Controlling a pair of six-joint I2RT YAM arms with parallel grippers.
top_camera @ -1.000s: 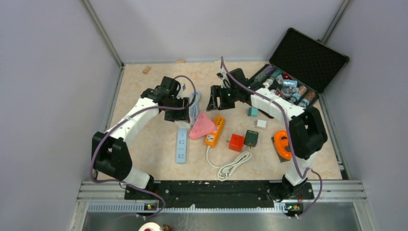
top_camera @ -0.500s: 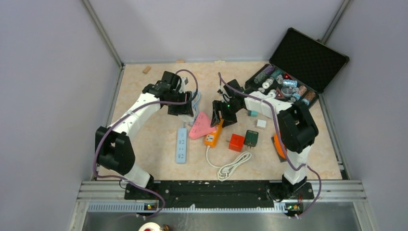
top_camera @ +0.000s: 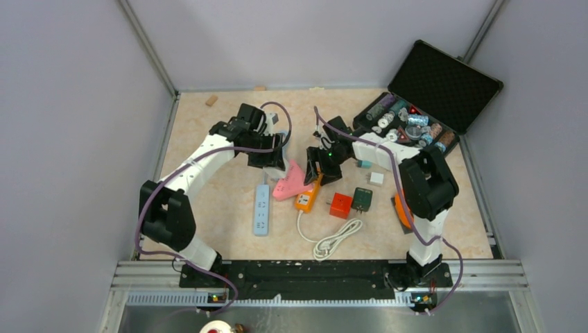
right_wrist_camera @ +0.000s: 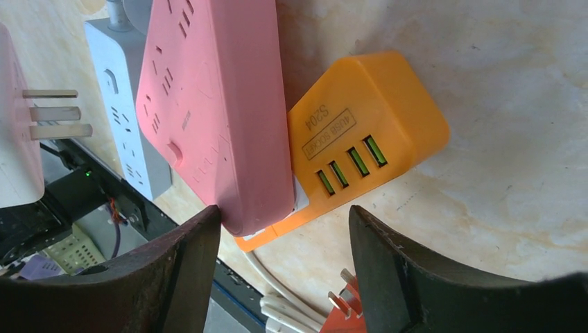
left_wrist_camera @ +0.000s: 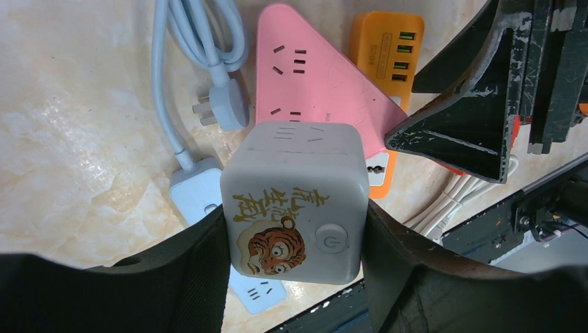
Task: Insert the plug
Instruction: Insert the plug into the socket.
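right wrist: orange strip [right_wrist_camera: 367, 118] reads "s204", beside pink strip [right_wrist_camera: 215, 104].

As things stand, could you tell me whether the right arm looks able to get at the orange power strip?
Probably yes: the right gripper hangs open right over the orange power strip, with nothing between them. The pink strip overlapping one side may crowd one finger.

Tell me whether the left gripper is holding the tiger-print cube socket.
Yes, the tiger-print cube socket sits clamped between the two fingers of the left gripper.
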